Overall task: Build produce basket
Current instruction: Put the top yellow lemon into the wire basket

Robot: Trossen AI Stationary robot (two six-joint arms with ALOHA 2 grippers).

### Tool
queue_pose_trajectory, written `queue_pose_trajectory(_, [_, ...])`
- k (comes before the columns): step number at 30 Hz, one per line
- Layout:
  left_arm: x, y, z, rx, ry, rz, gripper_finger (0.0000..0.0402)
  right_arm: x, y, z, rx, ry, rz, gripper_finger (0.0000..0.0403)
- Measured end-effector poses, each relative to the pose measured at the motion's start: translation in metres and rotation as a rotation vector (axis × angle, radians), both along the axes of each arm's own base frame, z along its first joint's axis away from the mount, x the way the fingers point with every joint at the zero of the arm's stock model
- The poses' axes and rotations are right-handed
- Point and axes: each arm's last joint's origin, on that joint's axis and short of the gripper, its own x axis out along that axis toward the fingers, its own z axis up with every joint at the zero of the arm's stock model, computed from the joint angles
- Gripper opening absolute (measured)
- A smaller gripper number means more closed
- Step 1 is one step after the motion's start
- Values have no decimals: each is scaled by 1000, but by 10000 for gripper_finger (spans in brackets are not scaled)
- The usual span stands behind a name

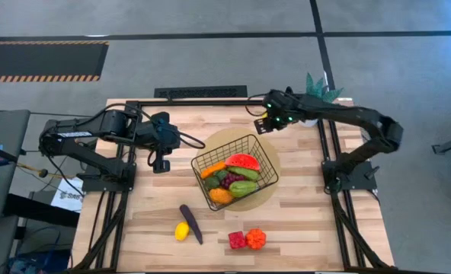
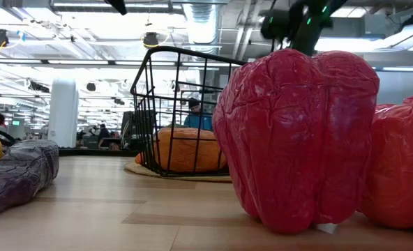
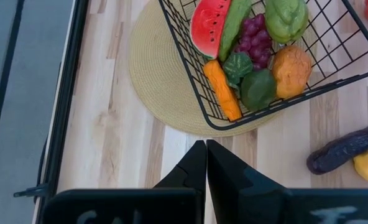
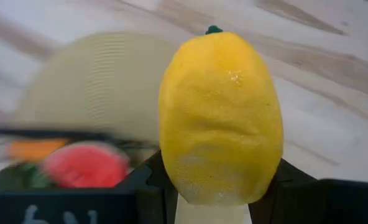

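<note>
Four pieces remain loose near the table's front edge: lemon (image 1: 181, 231), eggplant (image 1: 191, 224), two peppers (image 1: 246, 239). At centre, the basket (image 1: 265, 154) holds several. Beyond, the right claw (image 1: 265, 122) grips another lemon (image 4: 220, 118); the left claw (image 1: 161, 163) idles shut, empty.

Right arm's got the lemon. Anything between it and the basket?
Nothing visible. The right gripper holds the lemon above the table past the basket's far corner; bare mat and open air lie between, and the basket top is open.
</note>
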Motion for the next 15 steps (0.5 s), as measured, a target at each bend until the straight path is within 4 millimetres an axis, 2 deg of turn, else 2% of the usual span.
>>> queue_pose_trajectory(7, [0,0,0,2,1,-3,0,5,67,37,10,-217,136,138])
queue_pose_trajectory(12, [0,0,0,2,1,-3,0,19,102,45,35,-341,225,138])
queue_pose_trajectory(15, [0,0,0,0,1,-4,0,33,119,42,47,-394,260,138])
